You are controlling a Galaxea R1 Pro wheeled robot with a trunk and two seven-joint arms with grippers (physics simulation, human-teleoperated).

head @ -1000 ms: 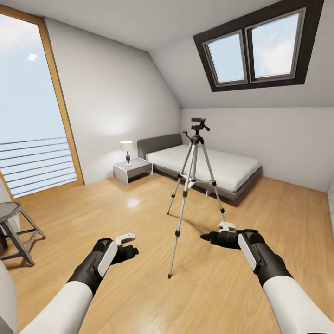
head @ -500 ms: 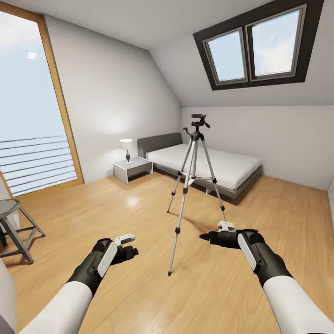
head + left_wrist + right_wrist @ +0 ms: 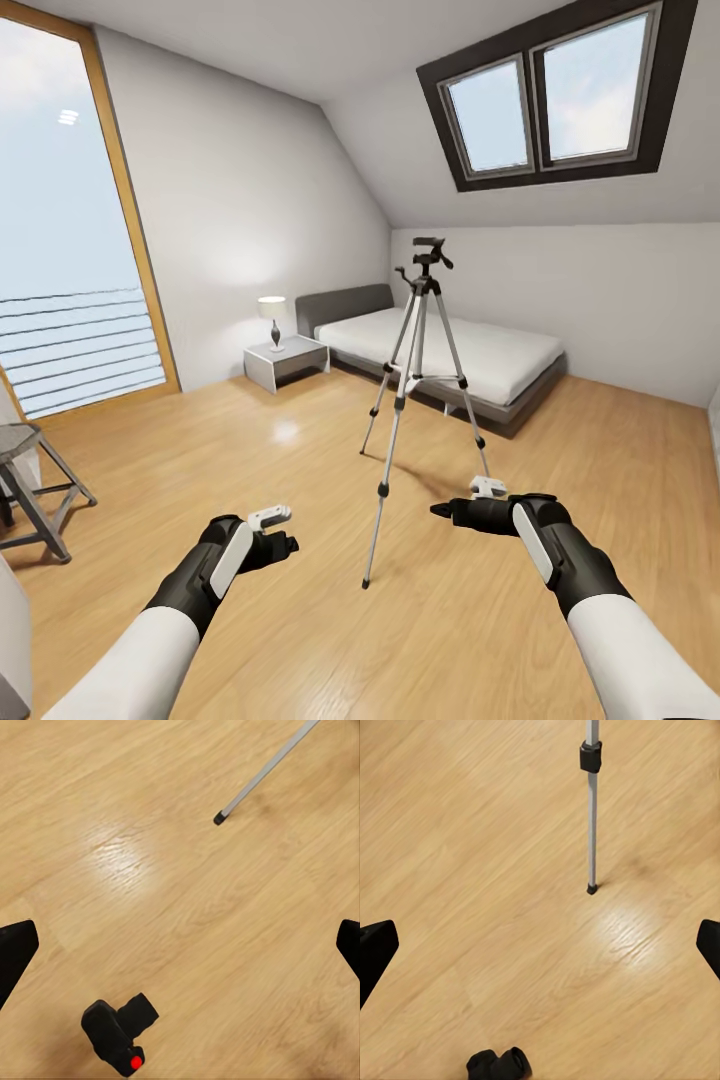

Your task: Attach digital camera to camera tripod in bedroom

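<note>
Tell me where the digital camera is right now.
The digital camera lies on the wood floor in the left wrist view, loose below the open fingers, some way from the camera tripod's nearest foot.

L point(image 3: 272, 532) & R point(image 3: 468, 503) grippers empty, fingers apart.

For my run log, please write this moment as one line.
scene: bedroom | silver-legged black-headed camera tripod: standing, head bare | small black digital camera with red button: on wood floor | left hand: open, empty | right hand: open, empty

Bright, even daylight pours from the tall window point(image 3: 70, 230) and skylight point(image 3: 555, 95) — a glossy glare patch on the wood floor point(image 3: 127, 862) ahead of the left gripper point(image 3: 180, 945), soft shadows, wide-angle stretching at edges.
</note>
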